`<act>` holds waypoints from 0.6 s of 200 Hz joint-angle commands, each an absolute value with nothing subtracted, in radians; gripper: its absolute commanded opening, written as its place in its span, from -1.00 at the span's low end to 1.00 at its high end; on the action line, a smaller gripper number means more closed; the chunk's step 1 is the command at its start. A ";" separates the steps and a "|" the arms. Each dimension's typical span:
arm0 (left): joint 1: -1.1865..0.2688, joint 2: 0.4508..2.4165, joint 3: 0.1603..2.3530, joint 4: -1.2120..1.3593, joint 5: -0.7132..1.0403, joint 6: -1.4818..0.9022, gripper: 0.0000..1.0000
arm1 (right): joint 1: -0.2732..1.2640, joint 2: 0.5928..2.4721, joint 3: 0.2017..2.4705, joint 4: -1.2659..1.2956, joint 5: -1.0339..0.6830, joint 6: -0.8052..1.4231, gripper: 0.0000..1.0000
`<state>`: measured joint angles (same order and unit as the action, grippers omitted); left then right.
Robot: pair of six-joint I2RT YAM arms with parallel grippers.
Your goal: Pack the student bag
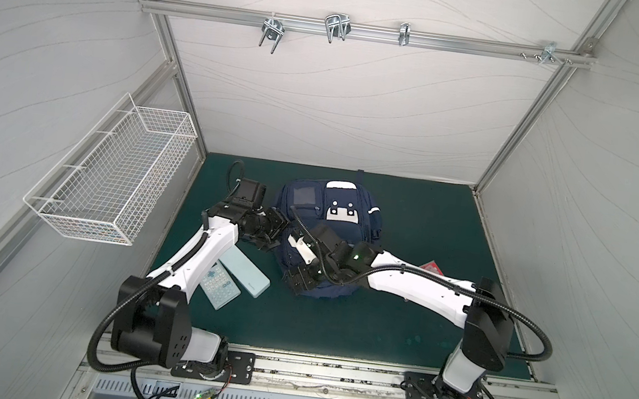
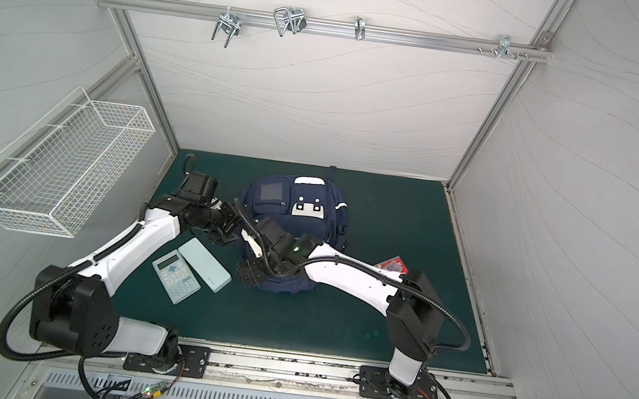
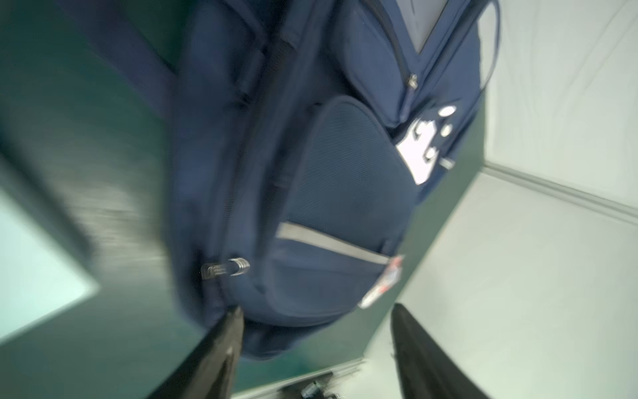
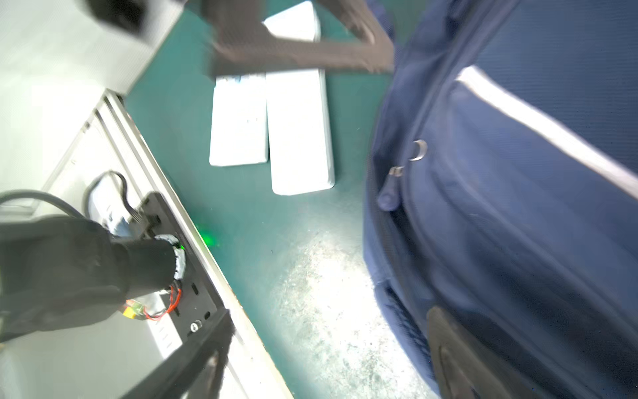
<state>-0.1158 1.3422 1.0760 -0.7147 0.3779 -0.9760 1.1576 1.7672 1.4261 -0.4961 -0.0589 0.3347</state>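
White wire basket (image 1: 112, 169) on the left wall. Calculator (image 2: 176, 274) and pale blue case (image 2: 204, 265) side by side, touching, front-left of tabletop (image 1: 334, 328). Left gripper (image 3: 317, 311) released, jaws spread beside the student bag (image 1: 332, 219), at its left side. Bag lies flat, front up, mid-tabletop toward the far edge. Right gripper (image 4: 329, 311) released, jaws wide at bag's near corner, one finger over the fabric. Red packet (image 1: 432, 268) near right edge, partly behind the right arm.
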 commanded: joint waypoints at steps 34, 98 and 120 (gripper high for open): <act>0.155 1.165 0.913 -1.021 0.175 -0.833 0.62 | 1.269 2.020 1.698 -0.645 0.073 0.170 0.98; 0.236 1.043 0.818 -1.075 0.146 -0.789 0.62 | 1.295 2.347 2.009 -0.799 0.297 0.109 0.98; 0.248 1.034 0.791 -1.060 0.189 -0.794 0.62 | 1.283 2.381 2.031 -0.785 0.246 0.089 0.98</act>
<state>0.2382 1.0492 0.8127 -1.0061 0.1398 -0.8299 1.2991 2.3489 1.9854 -0.7425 0.2234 0.1268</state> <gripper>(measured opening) 0.808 0.991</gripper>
